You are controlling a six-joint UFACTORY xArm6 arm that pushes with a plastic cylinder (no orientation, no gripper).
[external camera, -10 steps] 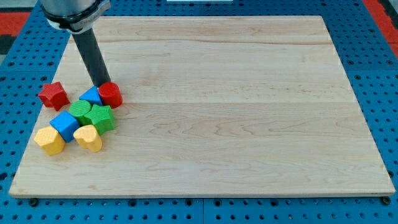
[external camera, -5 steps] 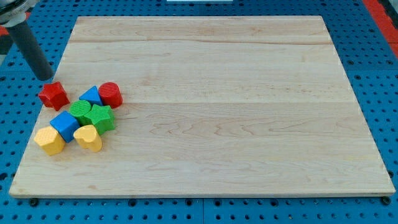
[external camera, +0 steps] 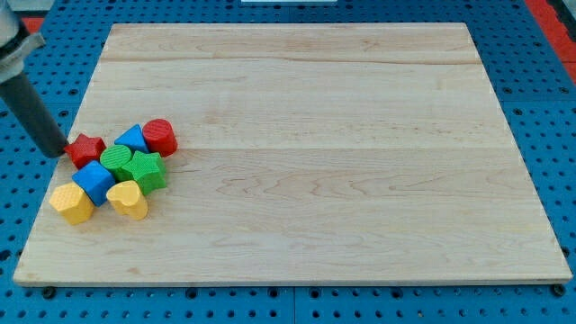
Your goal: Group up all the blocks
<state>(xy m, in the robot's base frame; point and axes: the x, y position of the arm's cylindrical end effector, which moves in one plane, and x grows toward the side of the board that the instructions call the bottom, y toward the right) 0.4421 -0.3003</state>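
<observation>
Since red star [external camera: 86, 148] looks light and rigid, push its 9 o'clock face; tip [external camera: 59, 152] touching there, no jaws, holding nothing.

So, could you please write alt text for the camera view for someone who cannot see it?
Eight small blocks sit clustered at the left edge of a wooden board, and my tip touches the red star block from the view's left. The cluster also holds red, blue, green and yellow blocks.

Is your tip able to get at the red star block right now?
Probably yes: my tip sits just at the view's left of the red star block, with nothing between them.
</observation>
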